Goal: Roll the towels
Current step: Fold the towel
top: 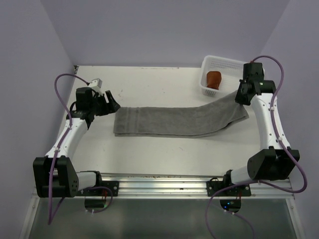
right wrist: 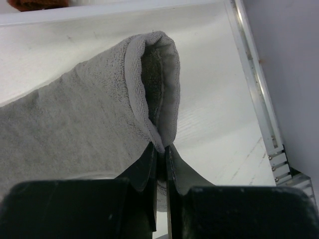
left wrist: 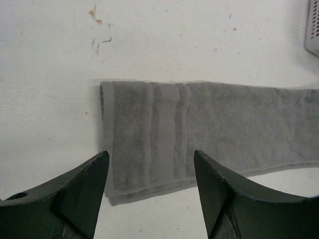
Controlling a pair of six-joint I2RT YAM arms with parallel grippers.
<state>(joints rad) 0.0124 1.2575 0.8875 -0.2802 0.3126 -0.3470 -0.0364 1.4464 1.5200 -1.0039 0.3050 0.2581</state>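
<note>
Grey towel (top: 174,121) end pinched in right tool (right wrist: 162,148).

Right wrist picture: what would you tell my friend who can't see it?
The right hand is shut on one end of the grey towel, pinching it so the edge curls up into a loop. The rest of the towel trails away to the left over the white table.

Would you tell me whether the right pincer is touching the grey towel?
Touching. The right wrist view shows the right pincer shut on a folded end of the grey towel, with the cloth pinched between its fingers.
</note>
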